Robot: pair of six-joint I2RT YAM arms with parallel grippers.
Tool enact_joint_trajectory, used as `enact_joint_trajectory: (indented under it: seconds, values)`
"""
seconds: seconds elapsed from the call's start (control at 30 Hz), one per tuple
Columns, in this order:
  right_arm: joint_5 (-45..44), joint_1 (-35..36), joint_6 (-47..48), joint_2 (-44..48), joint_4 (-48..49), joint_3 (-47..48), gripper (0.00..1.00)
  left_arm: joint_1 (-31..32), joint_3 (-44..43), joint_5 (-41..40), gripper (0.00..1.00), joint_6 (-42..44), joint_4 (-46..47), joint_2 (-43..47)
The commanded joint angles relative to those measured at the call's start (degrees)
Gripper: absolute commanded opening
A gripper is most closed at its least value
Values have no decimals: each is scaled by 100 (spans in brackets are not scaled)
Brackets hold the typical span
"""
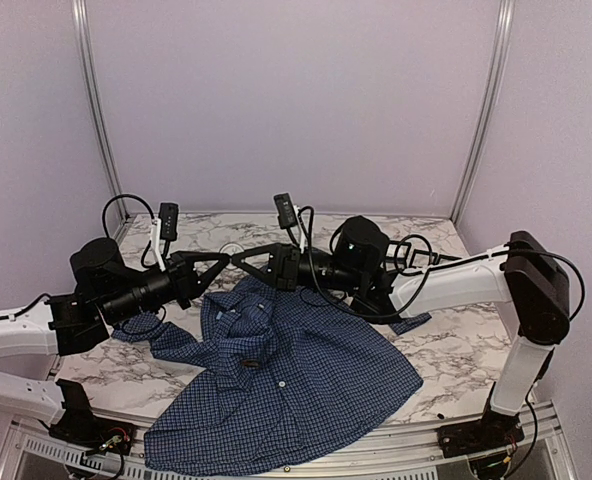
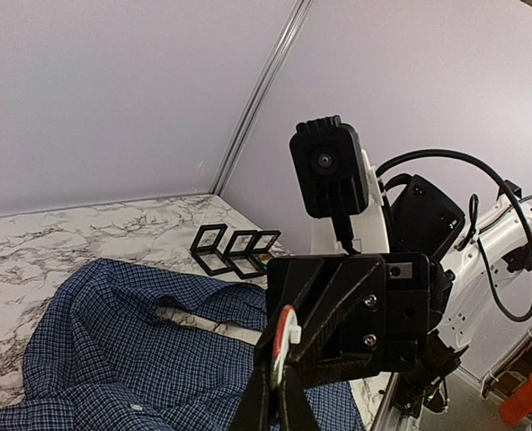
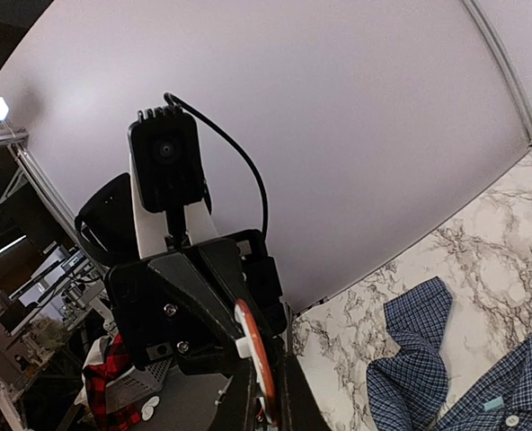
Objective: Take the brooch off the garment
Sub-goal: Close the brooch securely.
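Note:
The garment, a dark blue checked shirt, lies spread on the marble table; it also shows in the left wrist view and the right wrist view. The brooch, a round red and white disc seen edge-on, is held in the air above the shirt's collar, off the cloth. My left gripper and right gripper meet tip to tip there. The left gripper is shut on the brooch's lower edge. The right gripper is slightly open at the same brooch.
A row of small black open frames stands on the table beyond the shirt, behind the right arm. Metal posts stand at the back corners. A red bottle is off the table's side.

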State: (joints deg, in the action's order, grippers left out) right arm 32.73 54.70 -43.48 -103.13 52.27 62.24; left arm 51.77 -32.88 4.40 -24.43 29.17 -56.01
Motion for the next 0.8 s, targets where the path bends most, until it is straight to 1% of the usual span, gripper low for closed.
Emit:
enact_joint_trajectory:
  seconds: [0.0, 0.17, 0.3, 0.47, 0.5, 0.6, 0.7, 0.77]
  values:
    - [-467, -76, -29, -89, -94, 196, 7, 59, 128, -87, 0, -24, 270, 161]
    - [-420, -57, 87, -58, -224, 263, 8, 61, 192, -237, 0, -125, 298, 122]
    - [-376, -47, 174, -17, -305, 288, 14, 57, 252, -356, 0, -193, 424, 113]
    - [-355, -47, 325, 94, -413, 259, 25, 53, 208, -414, 0, -113, 344, 135]
    - [-356, -47, 368, 126, -431, 248, 28, 53, 193, -563, 0, -88, 315, 128]
    - [-364, -47, 465, 217, -503, 213, 36, 43, 105, -590, 0, 12, 213, 103]
    - [-402, -68, 539, 351, -576, 148, 44, 39, -39, -585, 0, 280, 27, 95]
    - [-452, -95, 595, 458, -696, 123, 47, 33, -156, -521, 0, 600, -124, 98]
